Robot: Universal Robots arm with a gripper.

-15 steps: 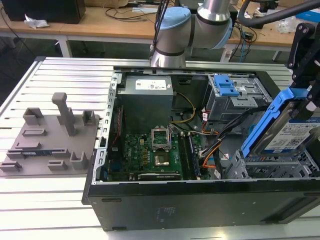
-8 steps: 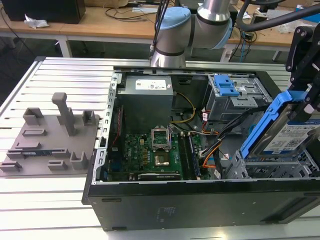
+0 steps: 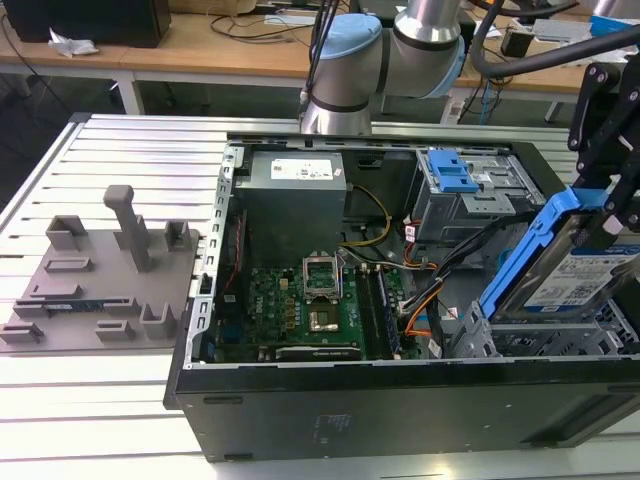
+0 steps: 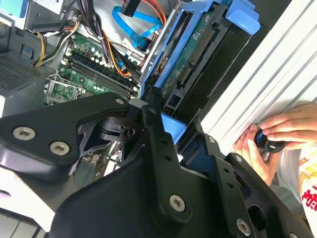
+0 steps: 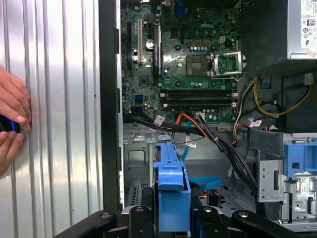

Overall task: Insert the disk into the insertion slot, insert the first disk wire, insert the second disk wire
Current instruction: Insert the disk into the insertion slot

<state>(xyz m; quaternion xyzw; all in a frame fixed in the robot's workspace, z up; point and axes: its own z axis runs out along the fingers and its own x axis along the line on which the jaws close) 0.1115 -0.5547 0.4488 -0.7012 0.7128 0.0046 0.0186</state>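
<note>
Gripper (image 3: 612, 210) sits at the right edge of the exterior view, fingers pinching the blue carrier of the disk (image 3: 570, 270). Disk is tilted, its low end over the insertion slot (image 3: 470, 335) at lower right; contact unclear, not seated. Step looks like disk insertion. To do it well: level carrier with bay mouth, square the rails, avoid the orange and black cables (image 3: 425, 300) beside the cage, slide without forcing.

Glossy blue plastic around the silver metal disk (image 3: 590, 280); matt black gripper (image 5: 171, 214).
</note>
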